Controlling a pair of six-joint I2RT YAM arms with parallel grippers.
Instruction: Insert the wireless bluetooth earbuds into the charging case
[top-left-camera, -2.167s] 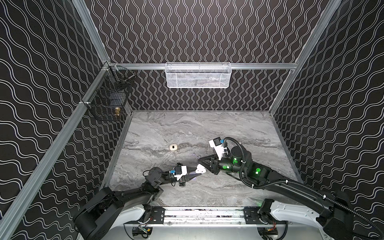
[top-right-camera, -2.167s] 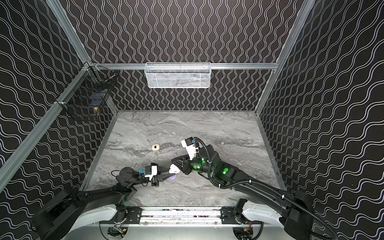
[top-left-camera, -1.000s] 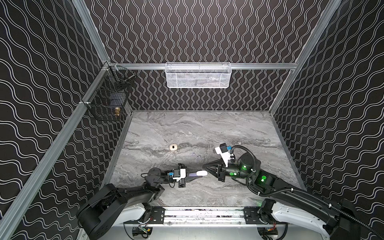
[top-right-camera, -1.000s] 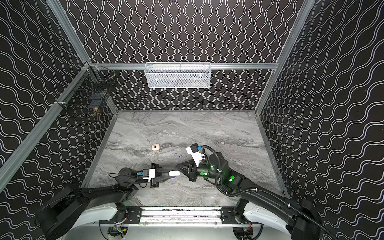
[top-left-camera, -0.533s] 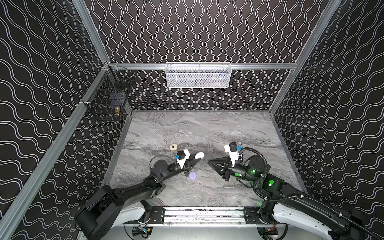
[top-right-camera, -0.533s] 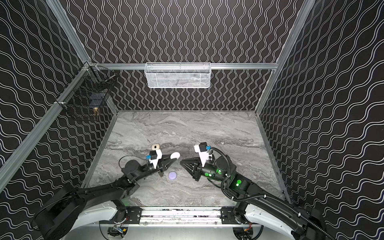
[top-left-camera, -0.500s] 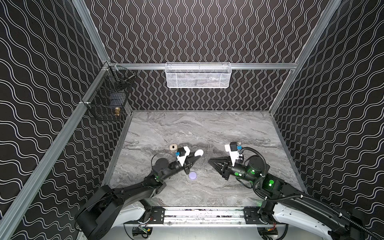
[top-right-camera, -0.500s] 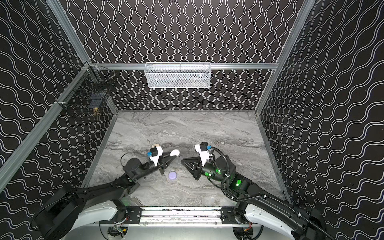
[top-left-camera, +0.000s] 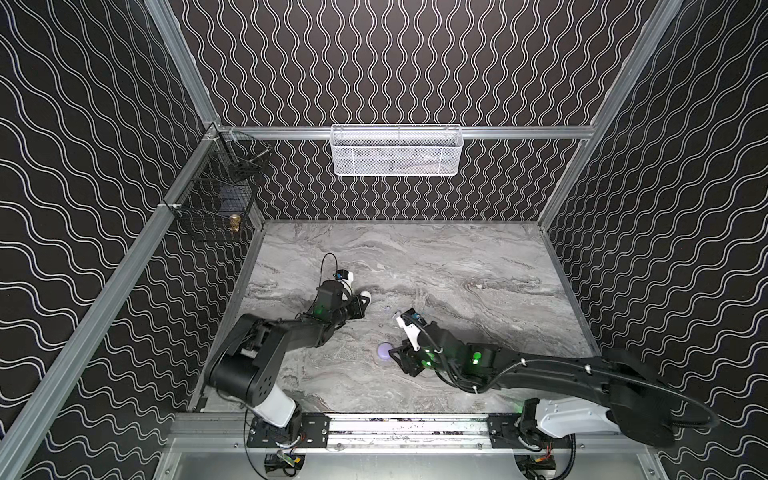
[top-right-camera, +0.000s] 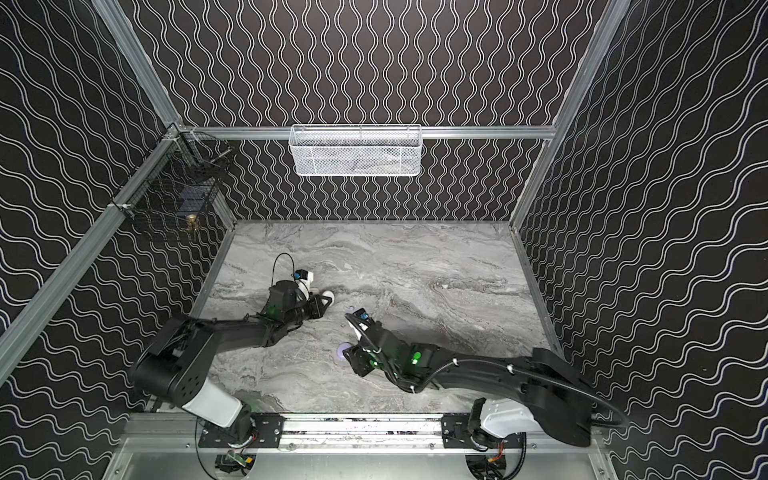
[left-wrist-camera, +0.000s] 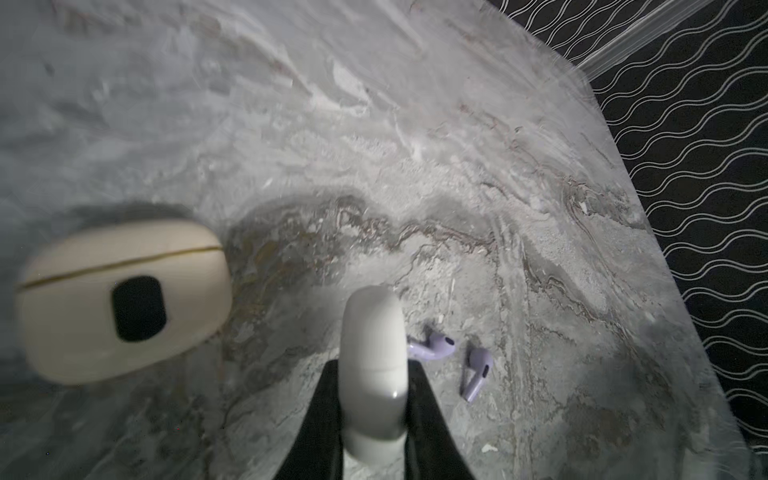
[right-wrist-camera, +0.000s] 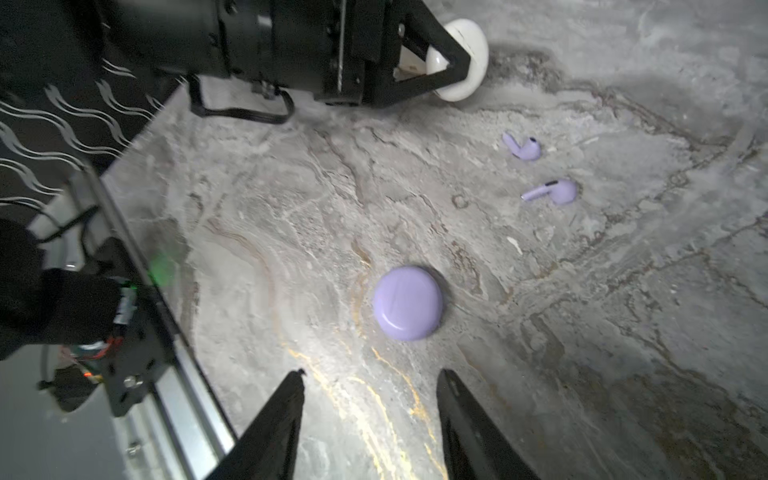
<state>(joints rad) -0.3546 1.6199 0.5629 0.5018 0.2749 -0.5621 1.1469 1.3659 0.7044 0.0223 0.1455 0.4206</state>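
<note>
A lavender puck-like charging case (right-wrist-camera: 408, 303) lies shut on the marble table (top-left-camera: 478, 266), also seen in both top views (top-left-camera: 384, 352) (top-right-camera: 341, 351). Two pale lavender earbuds (right-wrist-camera: 523, 147) (right-wrist-camera: 552, 192) lie loose beyond it, and they show in the left wrist view (left-wrist-camera: 432, 345) (left-wrist-camera: 478, 372). My right gripper (right-wrist-camera: 372, 372) stands open just short of the lavender case (top-left-camera: 392, 358), with nothing between its fingers. My left gripper (left-wrist-camera: 372, 399) is shut on a white round case (left-wrist-camera: 372, 332), held on edge at the back left (top-left-camera: 365, 296).
A cream case (left-wrist-camera: 124, 299) with a dark oval patch lies on the table near the left gripper. A white mesh basket (top-left-camera: 397, 151) hangs on the back wall and a black wire basket (top-left-camera: 216, 199) on the left wall. The metal front rail (top-left-camera: 395, 428) runs below both arms.
The right gripper has opened and swung down to the lavender case. The left arm has carried the white case back and to the left, toward the cream case.
</note>
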